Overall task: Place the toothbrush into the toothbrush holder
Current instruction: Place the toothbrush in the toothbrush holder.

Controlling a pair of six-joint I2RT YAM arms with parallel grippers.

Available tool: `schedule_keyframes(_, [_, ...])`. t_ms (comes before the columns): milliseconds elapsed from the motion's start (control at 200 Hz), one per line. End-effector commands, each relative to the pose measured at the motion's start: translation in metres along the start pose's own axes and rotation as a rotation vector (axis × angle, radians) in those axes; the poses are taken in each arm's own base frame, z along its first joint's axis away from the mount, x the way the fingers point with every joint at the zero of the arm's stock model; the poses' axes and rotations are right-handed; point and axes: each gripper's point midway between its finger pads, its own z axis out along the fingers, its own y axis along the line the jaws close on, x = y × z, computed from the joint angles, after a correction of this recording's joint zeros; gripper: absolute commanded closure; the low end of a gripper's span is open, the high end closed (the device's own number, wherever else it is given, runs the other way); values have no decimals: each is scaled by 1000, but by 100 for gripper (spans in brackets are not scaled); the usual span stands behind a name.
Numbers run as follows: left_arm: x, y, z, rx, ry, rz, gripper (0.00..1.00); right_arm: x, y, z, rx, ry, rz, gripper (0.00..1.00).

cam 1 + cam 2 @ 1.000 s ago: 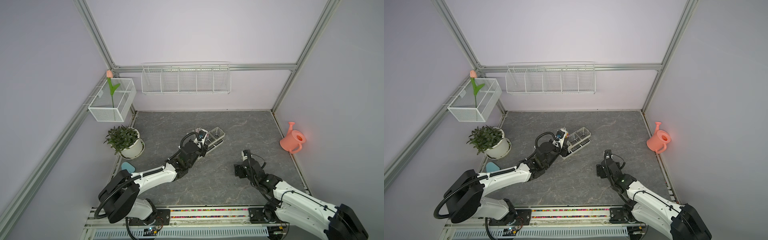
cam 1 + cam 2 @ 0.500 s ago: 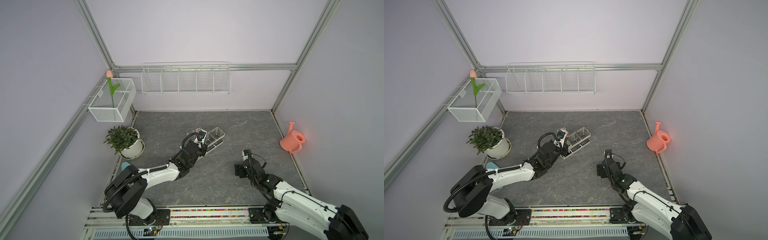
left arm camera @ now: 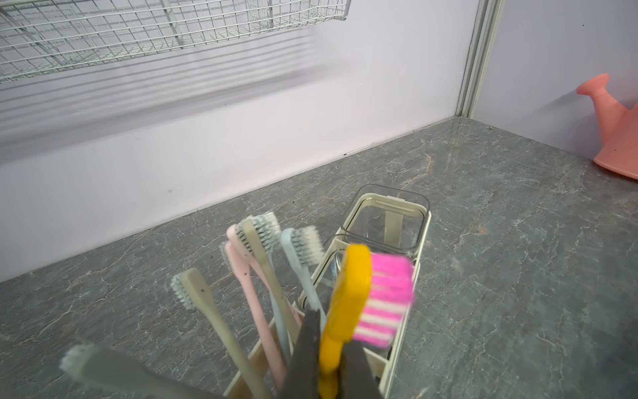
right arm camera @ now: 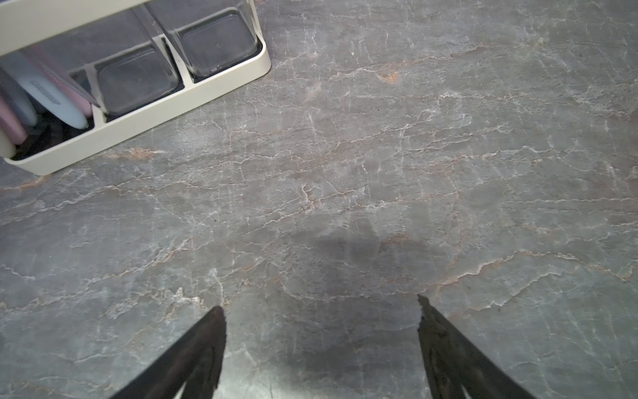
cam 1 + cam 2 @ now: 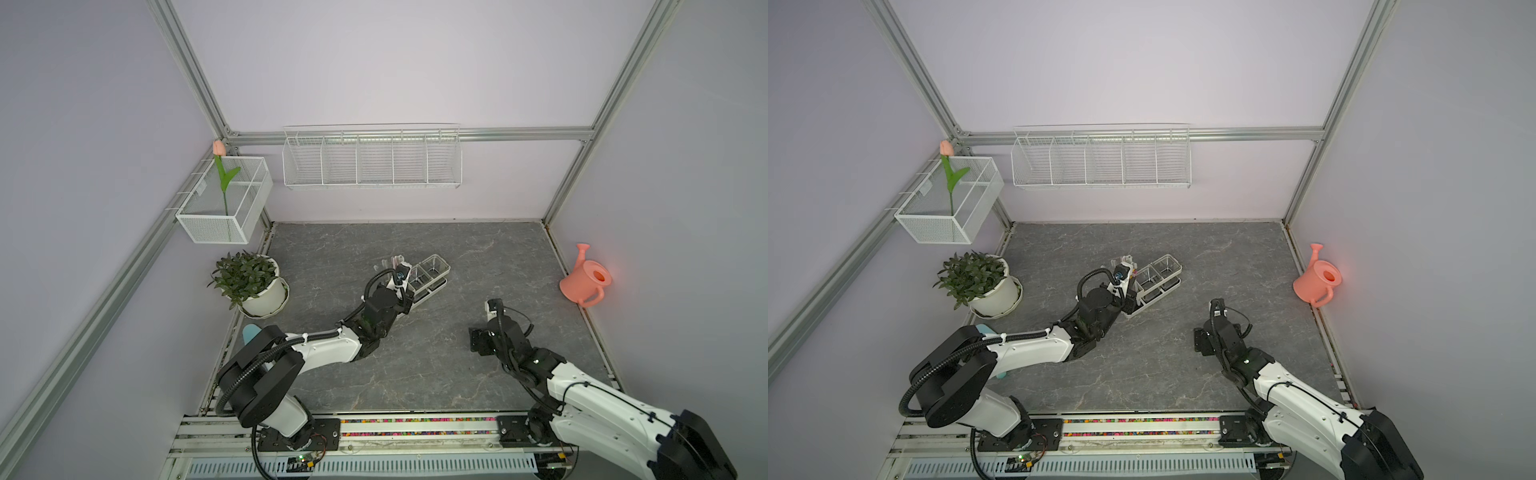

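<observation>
Against the left wall hangs a mesh box (image 5: 226, 203) with a tulip (image 5: 219, 147), and below it a plant (image 5: 249, 278) stands at the slab's edge. Next comes the left arm, reaching toward mid-slab. Its left gripper (image 3: 329, 331) is clamped on the yellow handle of the toothbrush (image 3: 348, 286), which stands near upright with its pink bristles on top. The toothbrush is held right at the holder (image 4: 155, 115), a cream rack of three compartments. The end compartment nearest that arm is crowded with other brushes (image 3: 255, 248), heads up. The two beyond it carry clear cups (image 3: 386, 221), which look empty. The jaws hide the foot of the handle, so I cannot tell whether it is already inside a compartment.

I judge the step in hand to be the insertion itself. The next move calls for a straight lowering until the handle bottoms out. The jaws should then let go and lift clear without dragging the neighbouring brushes.

Further right, the right gripper (image 4: 321, 305) hangs low over bare slab, well apart from the holder. Its jaws are spread wide with nothing between them. A watering can (image 5: 584, 280) stands by the right wall.

The slab (image 5: 415, 374) is flat, matt grey stone with pale veins. Lilac walls in aluminium framing close the room, and an empty wire basket (image 5: 372, 158) hangs on the back wall.
</observation>
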Motion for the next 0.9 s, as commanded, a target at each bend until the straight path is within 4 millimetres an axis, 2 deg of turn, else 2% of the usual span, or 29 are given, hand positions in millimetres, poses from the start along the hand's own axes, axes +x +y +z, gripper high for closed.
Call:
schedule_keyframes(0, [2, 1, 2, -6, -15, -35, 99, -8, 2, -3, -17, -25, 6, 11])
schedule_keyframes(135, [4, -1, 3, 0, -10, -42, 98, -8, 1, -3, -17, -26, 10, 11])
schedule_keyframes(420, [4, -1, 3, 4, -10, -45, 87, -7, 0, -3, -13, -24, 14, 11])
schedule_keyframes(895, [6, -3, 3, 9, -13, -62, 83, -8, 0, -3, -16, -26, 19, 11])
